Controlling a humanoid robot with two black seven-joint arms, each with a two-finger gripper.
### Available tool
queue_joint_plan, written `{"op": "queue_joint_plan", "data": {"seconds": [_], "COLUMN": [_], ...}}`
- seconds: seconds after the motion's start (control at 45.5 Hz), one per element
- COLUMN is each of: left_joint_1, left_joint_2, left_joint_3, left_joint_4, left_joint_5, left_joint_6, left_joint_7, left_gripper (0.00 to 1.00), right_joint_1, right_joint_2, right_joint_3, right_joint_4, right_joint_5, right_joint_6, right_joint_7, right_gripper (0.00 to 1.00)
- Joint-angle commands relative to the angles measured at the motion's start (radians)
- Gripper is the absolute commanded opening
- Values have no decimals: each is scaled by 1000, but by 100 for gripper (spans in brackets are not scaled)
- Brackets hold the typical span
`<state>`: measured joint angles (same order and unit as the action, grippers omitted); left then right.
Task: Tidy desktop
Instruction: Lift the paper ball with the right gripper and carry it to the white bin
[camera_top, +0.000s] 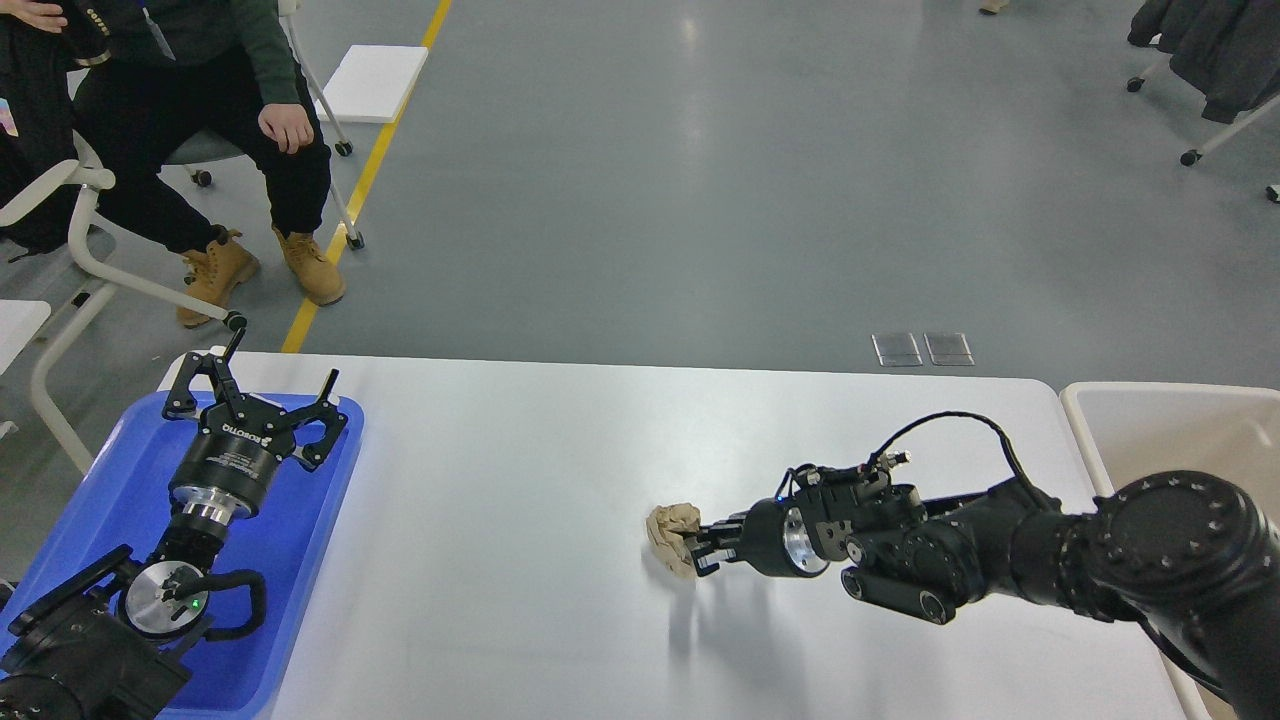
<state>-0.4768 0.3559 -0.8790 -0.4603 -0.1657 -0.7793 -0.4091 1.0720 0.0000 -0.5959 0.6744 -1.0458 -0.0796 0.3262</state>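
1. Across the lower half of the frame: the desktop (520, 520), plain white, smooth, rounded at its far corners, widest surface in view, with soft shadows under the arm at lower centre.
2. At lower left, partly over the desktop's left edge: a blue tray (300, 560), with the left arm rising over it.
3. Above the tray's far end: left gripper (255, 392), fingers spread wide apart, holding nothing.
4. Right of centre on the desktop: a crumpled ball of brown paper (672, 533), just above its own shadow.
5. Touching that ball from the right: right gripper (697, 545), fingers closed in on the paper's right side, arm stretching in from the lower right corner.
6. At the right edge, just beside the desktop: a beige bin (1150, 430) with a white rim, its open interior partly hidden by the arm.
7. Upper half of the frame: grey polished floor (640, 180) with a yellow line (370, 170) running diagonally at upper left.
8. Upper left: a seated person (200, 120) in dark clothes and tan boots on a white-framed chair (80, 240); a flat white slab (375, 82) on the floor nearby.
9. Upper right corner: a dark garment (1215, 50) on a wheeled stand.
10. Beyond the desktop's far edge, right of centre: two small metal floor plates (922, 348).
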Motion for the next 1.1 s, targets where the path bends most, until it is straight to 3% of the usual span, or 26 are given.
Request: {"op": "queue_joint_plan", "data": {"seconds": [0.0, 0.22, 0.484, 0.726, 1.078], "left_joint_1": [0, 0, 0, 0, 0], "left_joint_2": [0, 0, 0, 0, 0], "left_joint_3": [0, 0, 0, 0, 0], "left_joint_4": [0, 0, 0, 0, 0], "left_joint_5": [0, 0, 0, 0, 0], "left_joint_6": [0, 0, 0, 0, 0], "left_joint_7": [1, 1, 1, 1, 1], "left_gripper": [99, 99, 99, 99, 99], "right_joint_1": [134, 307, 565, 750, 988], "right_joint_2": [0, -139, -284, -371, -434], "right_joint_3": [-2, -7, -165, -242, -346], "right_joint_4": [66, 244, 362, 404, 442], "right_joint_5": [13, 16, 174, 211, 263], "right_joint_6": [38, 136, 426, 642, 817], "right_joint_7": [27, 25, 27, 25, 25], "right_gripper": [0, 0, 0, 0, 0]}}
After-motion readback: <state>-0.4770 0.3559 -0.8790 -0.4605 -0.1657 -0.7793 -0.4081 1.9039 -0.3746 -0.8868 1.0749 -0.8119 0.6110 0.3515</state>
